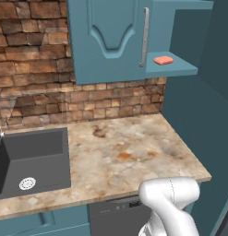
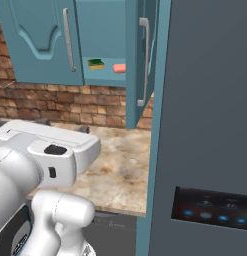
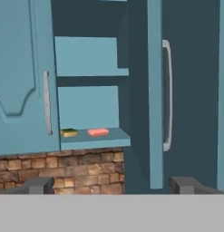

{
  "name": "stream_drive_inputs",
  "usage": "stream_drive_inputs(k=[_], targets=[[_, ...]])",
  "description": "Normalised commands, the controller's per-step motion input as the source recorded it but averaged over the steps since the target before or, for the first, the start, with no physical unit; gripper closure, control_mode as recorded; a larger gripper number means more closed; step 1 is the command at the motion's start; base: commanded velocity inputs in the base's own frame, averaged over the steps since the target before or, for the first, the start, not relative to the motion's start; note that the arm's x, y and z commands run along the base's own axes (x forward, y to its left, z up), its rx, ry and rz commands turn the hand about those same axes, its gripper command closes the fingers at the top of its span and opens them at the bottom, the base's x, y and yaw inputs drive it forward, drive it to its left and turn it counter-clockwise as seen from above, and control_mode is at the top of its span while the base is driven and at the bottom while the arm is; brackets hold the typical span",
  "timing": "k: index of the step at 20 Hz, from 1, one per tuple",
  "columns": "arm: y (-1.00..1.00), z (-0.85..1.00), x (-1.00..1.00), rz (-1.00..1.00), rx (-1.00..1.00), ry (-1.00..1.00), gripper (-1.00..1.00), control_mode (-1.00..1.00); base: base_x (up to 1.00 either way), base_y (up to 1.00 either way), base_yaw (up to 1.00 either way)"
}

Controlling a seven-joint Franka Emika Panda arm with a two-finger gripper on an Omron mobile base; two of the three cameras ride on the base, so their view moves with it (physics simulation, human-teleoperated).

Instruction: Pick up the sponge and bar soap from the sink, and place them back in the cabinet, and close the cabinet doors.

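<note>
The sponge, yellow with a green top, lies on the lower shelf of the teal cabinet, and the pink bar soap lies just right of it. Both also sit side by side in the right base view, sponge and bar soap. The left base view has the bar soap on the shelf. The left cabinet door is shut. The right cabinet door stands swung out, edge-on. My gripper is open and holds nothing, well back from the shelf. The sink lies at the left.
A tall dark grey fridge with a lit panel stands right of the open door. The marble counter runs under the cabinet to a brick wall. A white drain disc sits in the basin.
</note>
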Motion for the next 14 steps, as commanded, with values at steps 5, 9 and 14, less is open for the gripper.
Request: stream_drive_inputs(k=[5,9,14], targets=[[-0.10,-0.24,0.41,-0.04,0.00,-0.04,-1.00,-1.00,0.00,0.00,0.00],[-0.24,-0.17,0.21,0.00,0.00,-0.05,-1.00,-1.00,0.00,0.00,0.00],[-0.26,-0.18,0.00,-0.01,0.00,-0.08,-1.00,-1.00,0.00,0.00,0.00]])
